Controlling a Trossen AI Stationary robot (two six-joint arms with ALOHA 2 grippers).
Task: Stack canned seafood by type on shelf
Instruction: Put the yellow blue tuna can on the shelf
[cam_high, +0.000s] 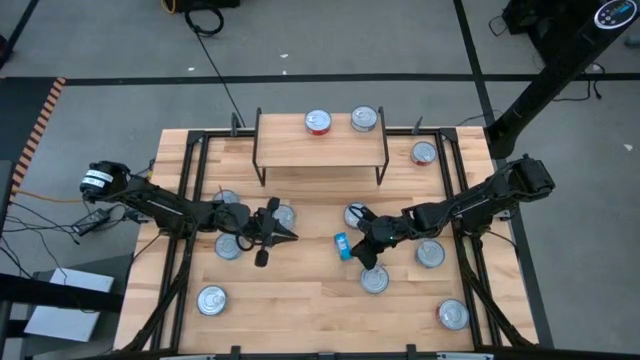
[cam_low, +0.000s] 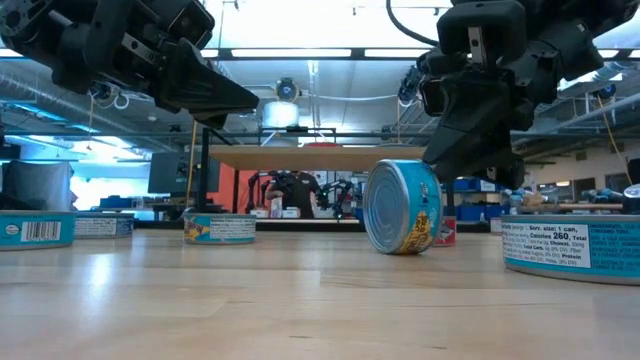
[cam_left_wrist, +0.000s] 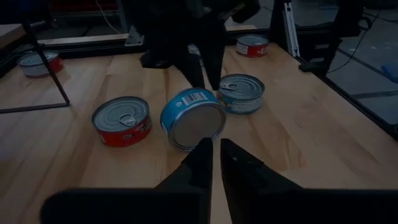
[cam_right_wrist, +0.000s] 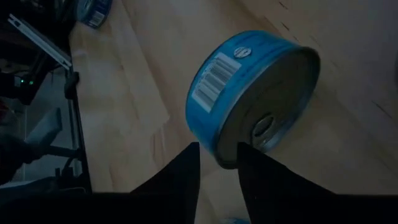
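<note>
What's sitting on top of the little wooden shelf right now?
Two tins sit on the shelf toward its right side: one with a red label and a silver-lidded one whose label cannot be made out. Whatever lies under the shelf is covered from above.

lab or workshop: exposed ceiling ducts (cam_low: 60, 95), strip lights (cam_low: 300, 52), workbenches (cam_low: 560, 208).

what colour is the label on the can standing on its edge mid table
Blue, with a white barcode patch, on the tipped can; the right wrist view shows it best.
</note>
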